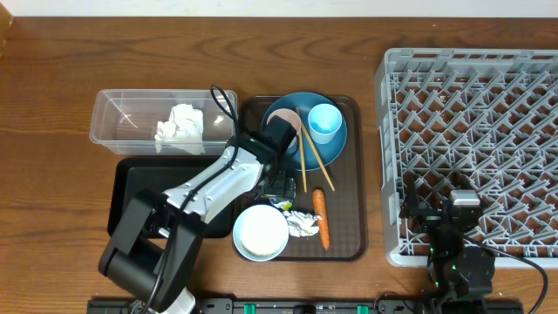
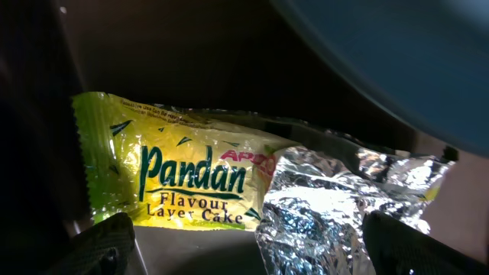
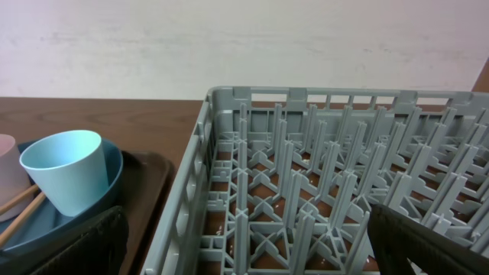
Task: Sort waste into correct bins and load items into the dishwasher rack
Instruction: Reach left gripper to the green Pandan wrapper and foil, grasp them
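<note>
When reading the overhead view, locate the left gripper low over the brown tray, opened to full spread and holding nothing. Directly under its tips, find one crumpled wrapper; just beyond that, one carrot. Count also:
- one paper wad, lying in the clear tub
- one black bin
- one blue plate
- one white bowl
- one light blue cup
- one pinkish cup
- two chopsticks
- one dishwasher rack

Leave rice grains uncounted: too small to confirm. Note the right gripper over the rack's near edge, well apart from all waste.

In the left wrist view, see the wrapper lying between the fingers, apparently untouched.
- Treat as very light, thin, crinkly and slippery.
- Expect the foil lining to spring back and slide.
- Pinch across the bunched middle, where printed film meets foil, not at a flat end.
- Keep clear of the blue plate just ahead.

In the right wrist view, confirm the right gripper wide open and empty, with the dishwasher rack directly ahead. To its left, count one light blue cup standing on the blue plate. Judge the cup light, rigid and smooth. Take it by the wall at the rim.
</note>
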You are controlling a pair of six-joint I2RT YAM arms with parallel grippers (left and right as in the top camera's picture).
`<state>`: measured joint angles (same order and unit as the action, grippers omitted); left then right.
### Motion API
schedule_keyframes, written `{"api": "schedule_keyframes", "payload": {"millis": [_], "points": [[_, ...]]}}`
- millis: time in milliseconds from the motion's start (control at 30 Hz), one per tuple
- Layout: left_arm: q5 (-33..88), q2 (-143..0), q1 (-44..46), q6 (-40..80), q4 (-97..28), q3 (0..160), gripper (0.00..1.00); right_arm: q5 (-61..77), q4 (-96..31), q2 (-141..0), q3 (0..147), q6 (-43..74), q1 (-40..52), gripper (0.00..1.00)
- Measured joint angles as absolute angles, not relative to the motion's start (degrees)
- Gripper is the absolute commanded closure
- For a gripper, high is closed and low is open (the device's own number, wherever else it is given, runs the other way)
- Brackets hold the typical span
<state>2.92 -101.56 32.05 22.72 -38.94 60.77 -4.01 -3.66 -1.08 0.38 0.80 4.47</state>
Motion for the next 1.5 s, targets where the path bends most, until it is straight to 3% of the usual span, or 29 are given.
{"api": "schedule_keyframes", "payload": {"millis": [100,233,367,633,1000,1467,1500], "points": [[2.81,-102.02,32.05,22.81,-38.46,60.75,0.08,-4.01,-3.64,-1.08,0.36,0.80,4.47,0.01],[2.72,-102.04,32.05,23.27,-37.47,60.75,0.37,-3.99,-3.66,-1.08,0.36,0.80,4.47,0.01],[2.61,-102.04,32.05,23.18,-37.12,60.75,0.51,-4.01,-3.66,-1.08,0.36,0.80,4.47,0.01],[2.55,-102.04,32.05,23.14,-37.08,60.75,0.93,-4.01,-3.66,-1.08,0.36,0.80,4.47,0.01],[2.59,-101.08,32.05,23.16,-37.28,60.75,0.94,-4.01,-3.64,-1.08,0.36,0.80,4.47,0.01],[2.59,-83.22,32.05,23.14,-39.35,60.75,0.94,-4.01,-3.66,-1.08,0.36,0.80,4.47,0.01],[2.59,-82.56,32.05,23.14,-39.59,60.75,0.90,-4.01,-3.64,-1.08,0.36,0.80,4.47,0.01]]}}
